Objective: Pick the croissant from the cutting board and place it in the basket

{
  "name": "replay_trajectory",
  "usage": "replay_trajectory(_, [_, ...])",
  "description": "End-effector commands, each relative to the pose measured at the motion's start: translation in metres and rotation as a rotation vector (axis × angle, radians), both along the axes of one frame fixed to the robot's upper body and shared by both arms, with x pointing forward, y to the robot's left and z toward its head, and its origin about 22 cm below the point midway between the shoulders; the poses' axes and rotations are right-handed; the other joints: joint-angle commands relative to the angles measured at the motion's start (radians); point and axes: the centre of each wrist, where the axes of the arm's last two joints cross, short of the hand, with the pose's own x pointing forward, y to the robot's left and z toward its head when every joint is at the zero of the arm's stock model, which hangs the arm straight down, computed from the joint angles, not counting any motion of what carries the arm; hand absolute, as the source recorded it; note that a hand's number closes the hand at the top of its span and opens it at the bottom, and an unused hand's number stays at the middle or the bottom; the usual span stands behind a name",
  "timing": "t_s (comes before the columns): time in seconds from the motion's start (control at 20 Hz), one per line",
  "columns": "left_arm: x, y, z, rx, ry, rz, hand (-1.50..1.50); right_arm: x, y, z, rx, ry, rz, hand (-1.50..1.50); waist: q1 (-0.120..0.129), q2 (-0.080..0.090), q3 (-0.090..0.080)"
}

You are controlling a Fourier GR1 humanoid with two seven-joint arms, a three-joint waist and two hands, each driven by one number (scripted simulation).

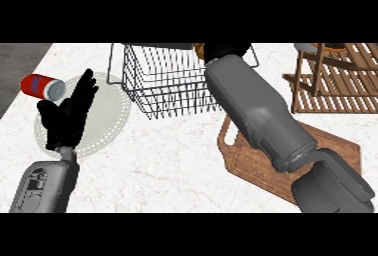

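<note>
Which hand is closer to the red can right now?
Left. The left hand is open beside the red can, just right of it, over the plate. The right hand is across the wire basket.

A: White marbled desk (173, 150) fills most of the view, evenly lit.
B: And a dark grey floor (18, 70) runs along its left edge.
A: Upper right, slatted wooden furniture (336, 82) stands on the desk's far corner.
</note>
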Motion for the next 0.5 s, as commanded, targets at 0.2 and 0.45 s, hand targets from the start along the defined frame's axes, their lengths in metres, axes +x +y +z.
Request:
replay_trajectory(0.2, [-0.007,0.007,0.006,0.004,0.001,-0.008,0.00,-0.003,-0.003,-0.016,-0.031,0.062,-0.125,1.50,0.003,0.000,0.001])
replay_trajectory(0.45, [-0.003,0.006,0.008,-0.005,0.000,0.000,0.00,-0.004,-0.006,-0.022,-0.014,0.105,-0.118,1.50,-0.008,0.001,0.001])
